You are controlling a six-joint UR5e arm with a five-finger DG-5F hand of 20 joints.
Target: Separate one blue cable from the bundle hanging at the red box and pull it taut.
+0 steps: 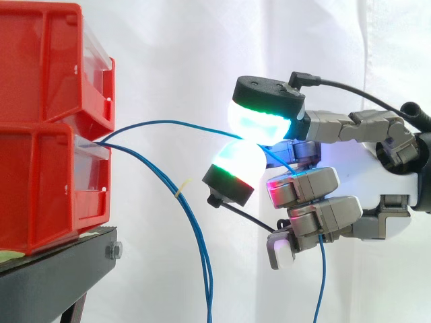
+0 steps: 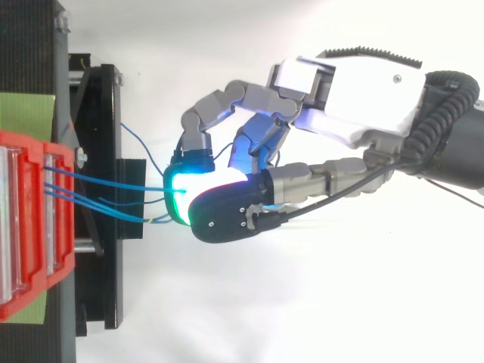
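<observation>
Side and top views of a cable-separation set-up. Two red bins point(image 1: 40, 60) stand stacked at the left on a black stand point(image 1: 47, 282), before a white curtain point(image 1: 175, 54). Blue cables leave the front of the stack at the seam between the two bins.

We distinguish one blue cable point(image 1: 175, 122) from the rest. Its long axis runs left to right, nearly level, from the bins to the hand point(image 1: 367, 171), with a gentle upward bow rather than a straight line. The fingers are clamped on it: two glowing fingertips point(image 1: 259, 121), one above and one below, meet on the strand, while the other fingers are curled in under the palm. To the right of the pinch the same cable slopes down across the hand and hangs vertically out of the side view's lower edge.

The remaining cables point(image 1: 209, 296), at least two, fall away from the bins down and to the right, well apart from the fingertips; we cannot give their exact number.

In the top view the strands run side by side rightward from the bins to the fingertips.
</observation>
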